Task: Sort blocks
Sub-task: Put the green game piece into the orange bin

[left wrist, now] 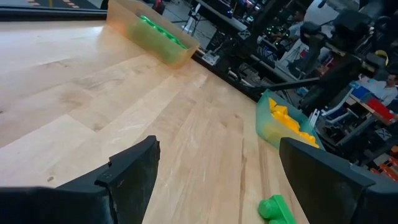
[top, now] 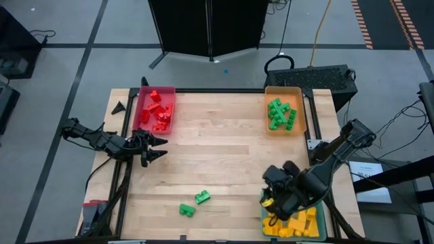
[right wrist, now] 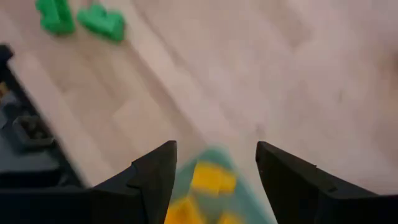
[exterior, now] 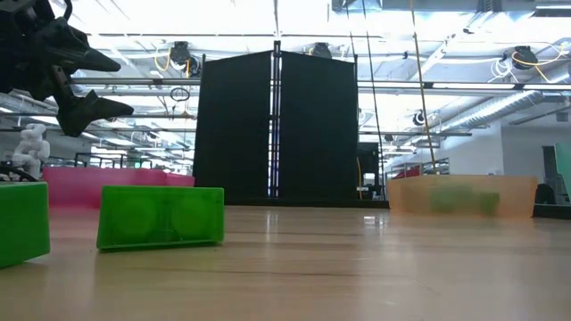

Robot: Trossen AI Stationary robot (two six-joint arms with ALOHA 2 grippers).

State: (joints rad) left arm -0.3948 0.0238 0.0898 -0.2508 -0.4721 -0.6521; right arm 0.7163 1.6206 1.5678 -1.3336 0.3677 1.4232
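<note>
Two green blocks [top: 194,204] on table [top: 224,163], trays at corners

The left gripper [top: 161,148] sits at the high view's left-centre, fingers spread wide and empty — arm reaching in from the left edge. The right gripper [top: 271,200] hangs lower right, fingers parted, holding nothing.

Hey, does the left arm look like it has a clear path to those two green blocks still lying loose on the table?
Probably yes. The left gripper is open and empty near the red tray, with only bare table between it and the two green blocks.
</note>
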